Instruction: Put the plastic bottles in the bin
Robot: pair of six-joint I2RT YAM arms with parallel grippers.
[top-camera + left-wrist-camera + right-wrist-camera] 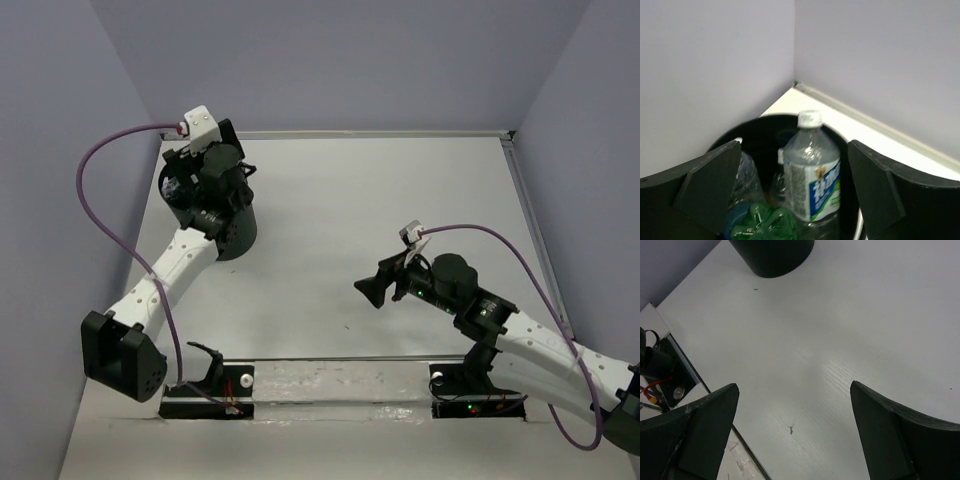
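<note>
The black round bin (238, 232) stands at the table's far left; my left gripper (205, 175) hovers right over its mouth. In the left wrist view the bin (765, 125) holds several plastic bottles: an upright clear one with a white cap and blue-white label (812, 175), a crushed green one (765, 222), and a clear one at the left (747, 175). My left gripper (794, 145) is open, its fingers apart from the labelled bottle. My right gripper (368, 290) is open and empty above bare table (793, 386). No bottle lies on the table.
The bin's base shows at the top of the right wrist view (772, 255). Grey walls close the table at the back and sides, with a raised rail (865, 120) along the far edge. The arms' mounting strip (340, 385) runs along the near edge.
</note>
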